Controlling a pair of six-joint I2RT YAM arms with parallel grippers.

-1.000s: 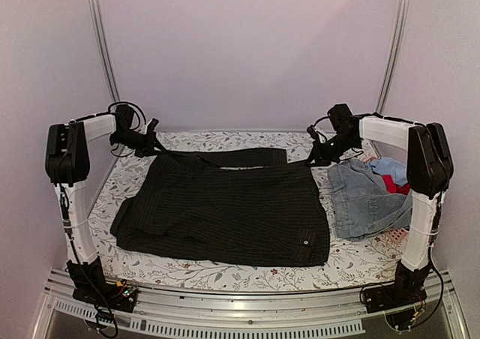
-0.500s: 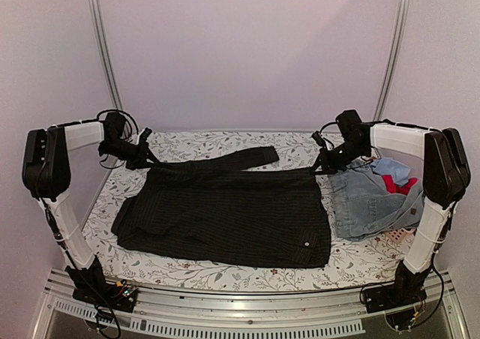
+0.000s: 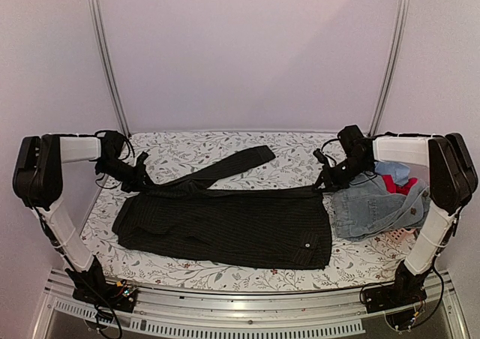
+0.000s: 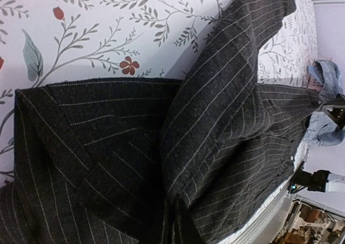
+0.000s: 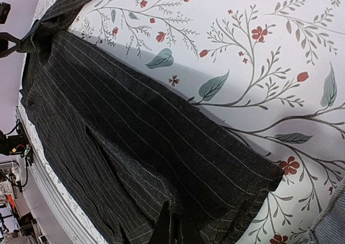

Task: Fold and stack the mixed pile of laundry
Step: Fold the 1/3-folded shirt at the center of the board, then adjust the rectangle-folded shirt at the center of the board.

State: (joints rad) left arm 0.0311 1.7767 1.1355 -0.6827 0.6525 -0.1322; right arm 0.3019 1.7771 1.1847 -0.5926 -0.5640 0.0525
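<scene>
The left hand (image 3: 140,175) and right hand (image 3: 324,180) each pinch a far corner of the black shirt (image 3: 225,226). Flowery worktop (image 3: 187,148) shows behind that far edge.

Fingertips of left claw (image 3: 139,175) and right claw (image 3: 325,177) closed on pinstriped shirt (image 3: 225,219) folds, visible in both wrist views; outboard of right claw, red garment (image 3: 395,184) mostly hidden under denim (image 3: 367,208).
</scene>
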